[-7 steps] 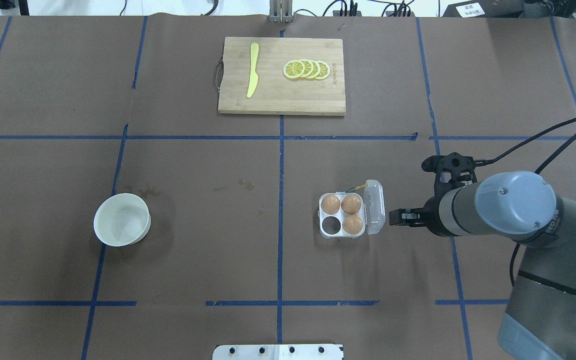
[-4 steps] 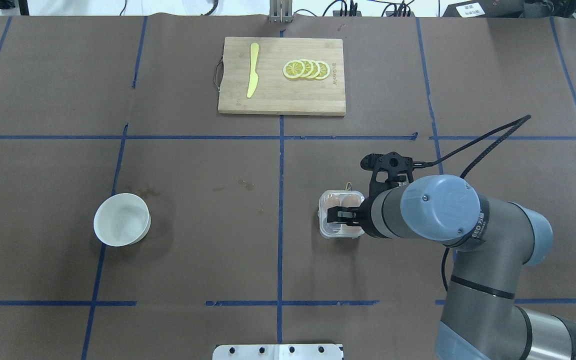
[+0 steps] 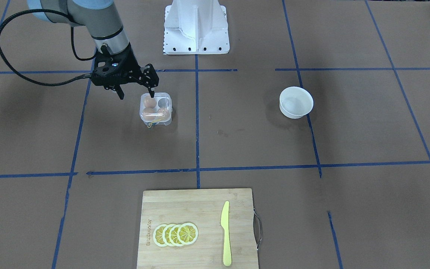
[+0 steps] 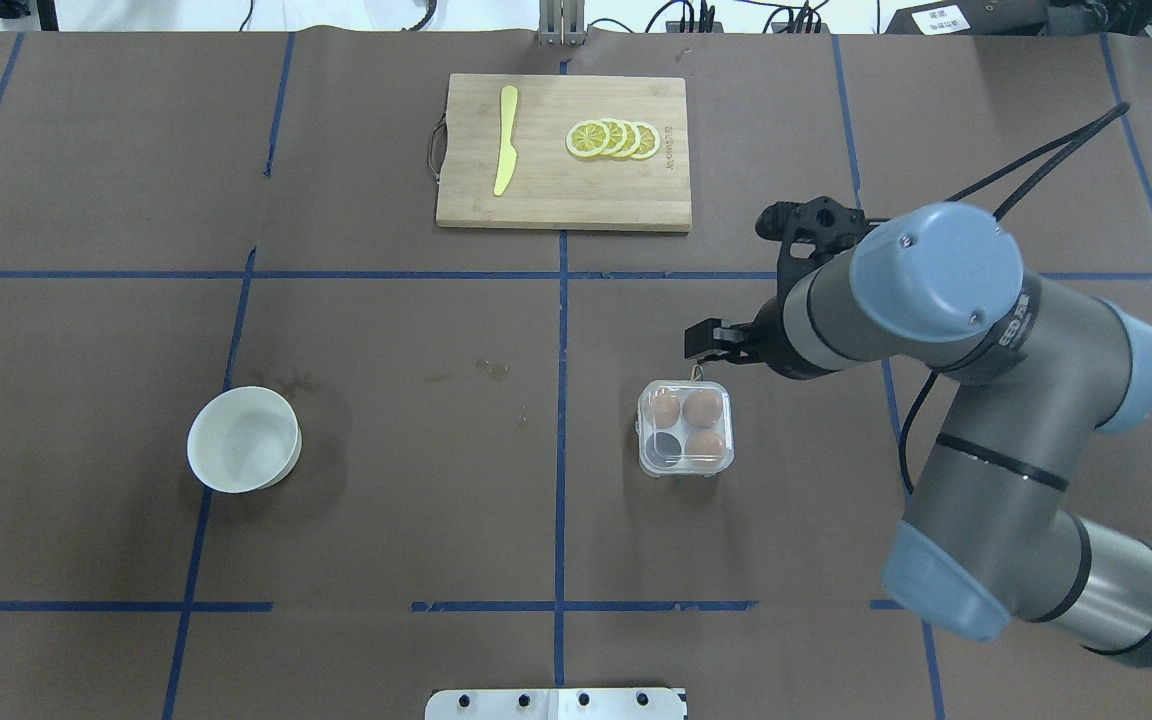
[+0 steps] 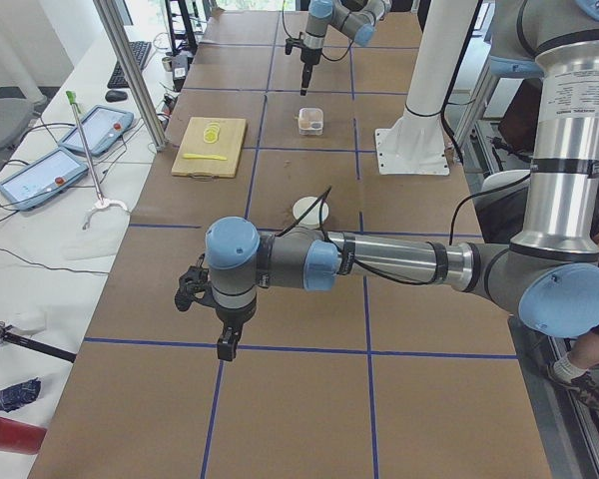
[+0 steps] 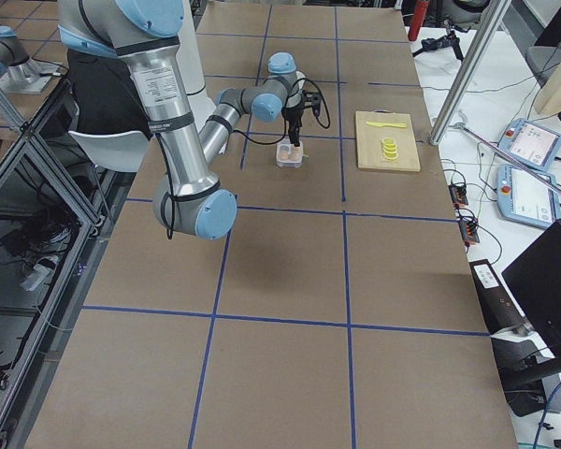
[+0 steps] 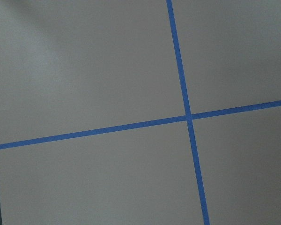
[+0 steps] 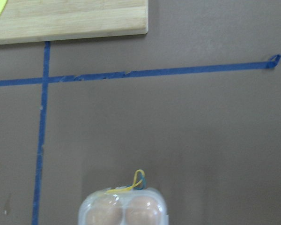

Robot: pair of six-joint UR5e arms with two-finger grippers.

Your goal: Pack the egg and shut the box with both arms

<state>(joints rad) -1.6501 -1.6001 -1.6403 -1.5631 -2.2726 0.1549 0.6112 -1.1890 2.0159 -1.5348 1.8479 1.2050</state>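
The box (image 4: pixel 686 430) is a clear four-cell carton on the table right of centre, with its lid down. Three brown eggs (image 4: pixel 703 408) lie inside it and the near left cell is bare; I cannot tell which egg is the task's. It also shows in the front view (image 3: pixel 155 108) and at the bottom of the right wrist view (image 8: pixel 123 211), with its yellow string. My right gripper (image 3: pixel 136 93) is open and empty, just beyond the box's far edge and above it. My left gripper (image 5: pixel 225 344) shows only in the left side view, high over bare table; I cannot tell its state.
A white bowl (image 4: pixel 243 440) stands at the left, with nothing visible in it. A wooden cutting board (image 4: pixel 564 200) at the far centre carries a yellow knife (image 4: pixel 506 140) and lemon slices (image 4: pixel 613 139). The robot's white base plate (image 4: pixel 556 703) is at the near edge.
The box's lid went from open at its right side to shut. My right gripper swept left over the box, then drew back towards the far side.
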